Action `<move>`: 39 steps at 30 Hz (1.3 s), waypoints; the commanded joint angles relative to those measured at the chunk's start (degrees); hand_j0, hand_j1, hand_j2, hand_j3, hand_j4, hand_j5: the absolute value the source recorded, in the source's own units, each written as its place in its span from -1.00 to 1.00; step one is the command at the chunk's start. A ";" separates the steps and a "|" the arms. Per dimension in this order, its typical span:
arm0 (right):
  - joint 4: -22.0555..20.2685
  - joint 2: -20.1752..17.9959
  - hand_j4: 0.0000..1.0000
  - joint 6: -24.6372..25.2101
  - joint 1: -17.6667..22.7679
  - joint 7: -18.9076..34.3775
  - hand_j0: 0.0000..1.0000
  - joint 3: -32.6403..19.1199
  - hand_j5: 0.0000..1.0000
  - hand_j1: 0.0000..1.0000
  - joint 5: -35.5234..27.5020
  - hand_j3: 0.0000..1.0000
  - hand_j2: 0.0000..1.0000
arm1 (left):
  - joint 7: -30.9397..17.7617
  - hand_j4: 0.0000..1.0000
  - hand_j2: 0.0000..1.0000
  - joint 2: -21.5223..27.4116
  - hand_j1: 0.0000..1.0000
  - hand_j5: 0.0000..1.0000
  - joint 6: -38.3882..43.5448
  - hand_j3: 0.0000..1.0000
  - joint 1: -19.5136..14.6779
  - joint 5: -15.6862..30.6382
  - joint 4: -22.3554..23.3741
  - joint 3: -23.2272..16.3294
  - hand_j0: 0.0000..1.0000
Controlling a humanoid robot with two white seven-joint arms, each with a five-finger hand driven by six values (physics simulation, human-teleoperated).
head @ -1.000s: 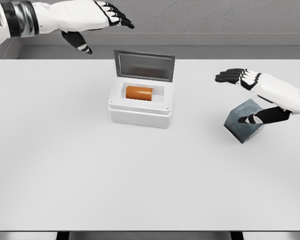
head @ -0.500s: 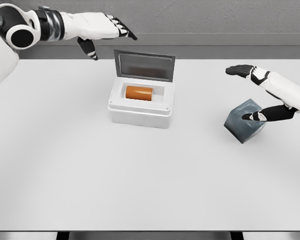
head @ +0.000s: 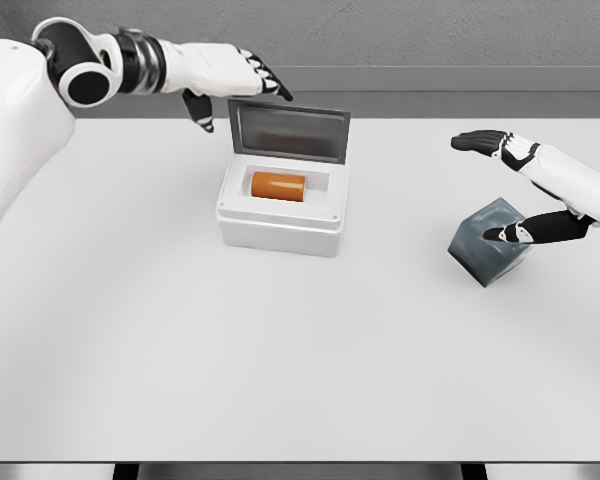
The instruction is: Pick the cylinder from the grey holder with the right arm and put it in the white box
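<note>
Lying on its side inside the white box point(head: 282, 208) just above the middle of the frame: the orange cylinder point(head: 279, 186), snug in the inner recess and touched by neither hand. Propped upright behind it, the box's grey lid point(head: 288, 131). At the right of the frame, tilted on the counter point(head: 280, 360), the grey holder point(head: 491, 241), showing no cylinder on any visible face. Spread above and across that holder, the right hand point(head: 515, 190): upper fingers point(head: 480, 141) stretched out flat toward the frame's middle, thumb lying dark across the holder's top face, nothing gripped. Whether the thumb actually touches the holder, impossible to tell. At the upper left, reaching toward the lid's left corner, the left hand point(head: 235, 80), fingers extended and loose, likewise empty. Judged from this layout, not quite finished, though with the cylinder resting at its destination. Left over: shutting the lid with the left hand.
</note>
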 commanded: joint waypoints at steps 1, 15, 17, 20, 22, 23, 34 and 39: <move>-0.01 -0.05 1.00 0.17 0.00 -0.03 1.00 0.00 1.00 1.00 -0.51 1.00 1.00 | 0.03 1.00 1.00 -0.32 1.00 1.00 0.15 1.00 0.00 -0.65 0.04 -0.36 1.00; 0.07 -0.05 1.00 0.17 0.00 -0.03 1.00 0.00 1.00 1.00 -0.43 1.00 1.00 | 0.03 1.00 1.00 0.38 1.00 1.00 0.15 1.00 0.26 -2.76 -1.19 -0.54 1.00; 0.07 -0.05 1.00 0.17 0.09 -0.03 1.00 0.00 1.00 1.00 -0.51 1.00 1.00 | 0.03 1.00 1.00 0.38 1.00 1.00 0.15 1.00 0.35 -2.76 -1.28 -0.45 1.00; 0.07 -0.05 1.00 0.17 0.09 -0.03 1.00 0.00 1.00 1.00 -0.43 1.00 1.00 | 0.03 1.00 1.00 1.44 1.00 1.00 0.15 1.00 0.35 -2.67 -3.13 -0.45 1.00; 0.07 -0.05 1.00 0.17 0.35 -0.03 1.00 -0.09 1.00 1.00 -0.51 1.00 1.00 | 0.03 1.00 1.00 2.31 1.00 1.00 0.15 1.00 0.53 -2.76 -5.06 -0.54 1.00; 0.07 -0.05 1.00 0.17 0.35 -0.03 1.00 0.00 1.00 1.00 -0.51 1.00 1.00 | 0.03 1.00 1.00 3.02 1.00 1.00 0.15 1.00 0.53 -2.59 -5.94 -0.28 1.00; -0.10 -0.05 1.00 0.17 0.35 -0.03 1.00 0.00 1.00 1.00 -0.51 1.00 1.00 | 0.03 1.00 1.00 17.43 1.00 1.00 0.15 1.00 9.32 8.49 -6.20 0.78 1.00; -0.01 -0.05 1.00 0.17 0.35 -0.03 1.00 0.00 1.00 1.00 -0.51 1.00 1.00 | 0.03 1.00 1.00 19.54 1.00 1.00 0.15 1.00 13.01 8.40 -9.98 1.92 1.00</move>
